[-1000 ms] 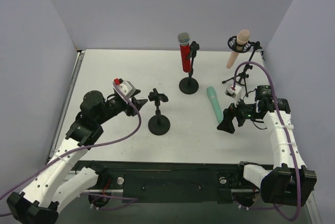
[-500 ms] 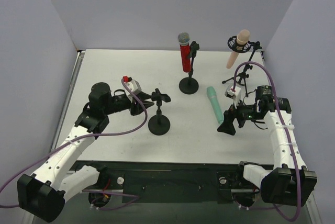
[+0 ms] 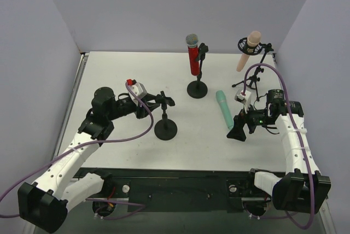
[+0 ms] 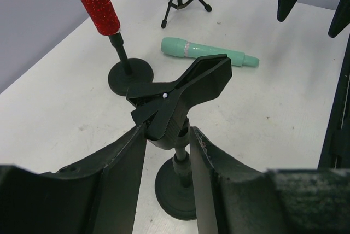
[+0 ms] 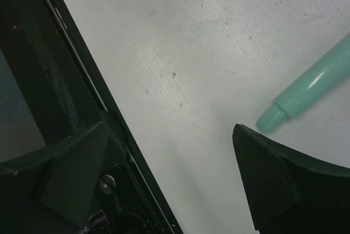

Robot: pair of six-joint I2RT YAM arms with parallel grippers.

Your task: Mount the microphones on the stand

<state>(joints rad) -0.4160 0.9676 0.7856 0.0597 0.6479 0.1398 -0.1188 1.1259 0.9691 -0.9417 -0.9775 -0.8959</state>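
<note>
The mint green microphone [image 3: 223, 108] lies flat on the table, also in the left wrist view [image 4: 208, 53]; its tail end [image 5: 306, 89] shows by my right finger. The glittery red microphone [image 3: 193, 58] hangs in a round-base stand [image 3: 197, 89]. The peach-pink microphone [image 3: 249, 50] sits in a tripod stand [image 3: 252, 81]. A small empty clip stand [image 3: 165, 129] stands in the middle. My left gripper [image 3: 156, 101] [image 4: 168, 130] is closing its jaws round this stand's clip [image 4: 180, 89], at its neck. My right gripper [image 3: 237, 130] [image 5: 169, 135] is open and empty, low over the table beside the green microphone's tail.
The black front rail [image 5: 82, 81] of the table runs close under my right gripper. Grey walls enclose the table on three sides. The red microphone's stand base [image 4: 130, 74] is just beyond the clip stand.
My left gripper has moved right, from left of the small stand up to its clip, and is closing round the neck. The right arm has stayed still.
</note>
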